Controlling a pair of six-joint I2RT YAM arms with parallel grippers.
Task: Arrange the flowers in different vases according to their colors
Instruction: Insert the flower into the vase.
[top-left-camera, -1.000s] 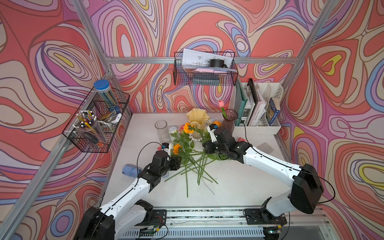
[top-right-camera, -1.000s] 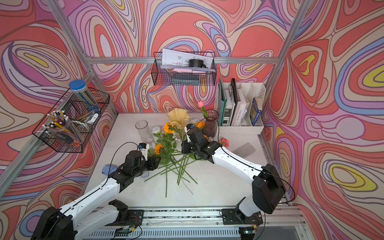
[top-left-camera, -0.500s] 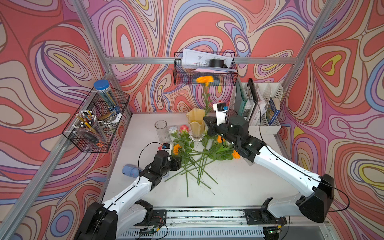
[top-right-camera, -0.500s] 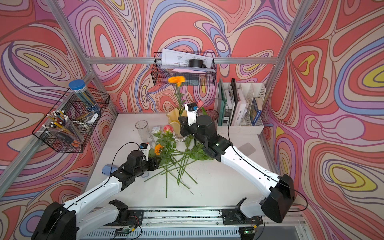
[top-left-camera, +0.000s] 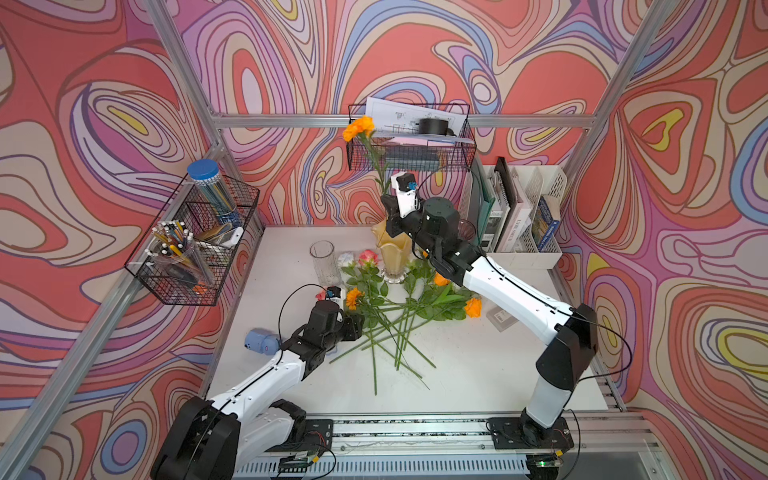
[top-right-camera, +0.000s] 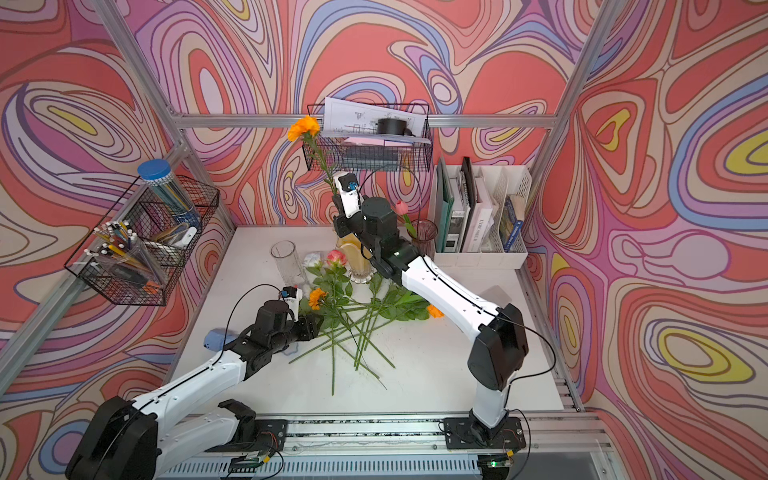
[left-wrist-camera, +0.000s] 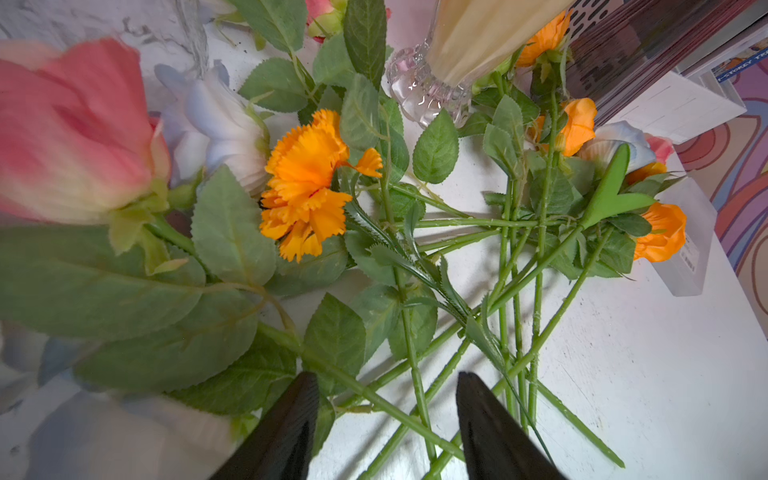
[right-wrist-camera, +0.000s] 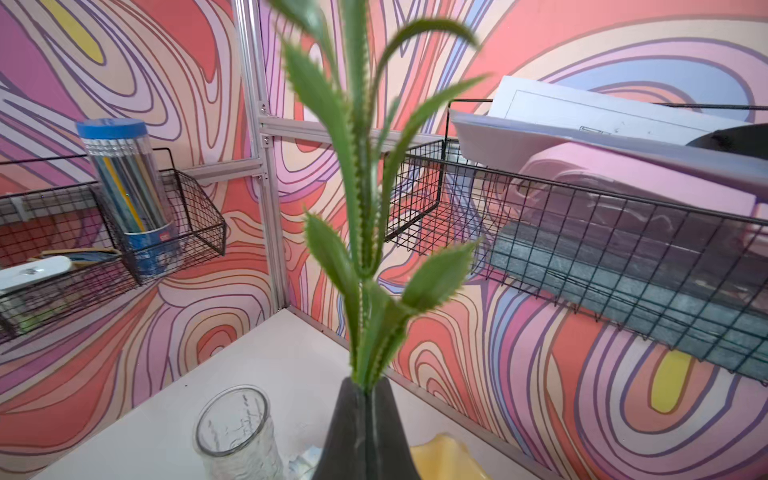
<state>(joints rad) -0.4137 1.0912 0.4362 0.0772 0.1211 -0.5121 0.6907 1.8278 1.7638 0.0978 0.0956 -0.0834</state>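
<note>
I hold the orange marigold (top-left-camera: 359, 127) upright, right fingers (right-wrist-camera: 349, 436) clenched on its stem | yellow-amber vase (top-left-camera: 392, 254) just beneath them, nearer this arm | left fingers (left-wrist-camera: 291, 424) released over loose stems (top-left-camera: 395, 332) beside that vase

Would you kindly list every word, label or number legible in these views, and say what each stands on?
"-STOREY TR", on a book cover, cut off at the frame edge.
White book spine: capitals, too small to read.
Blue book spine: too small.
Barcode label on the clear box: too small.
Printed sheet in the wire basket: too small.
Blue-lidded tube label: blurred.
</note>
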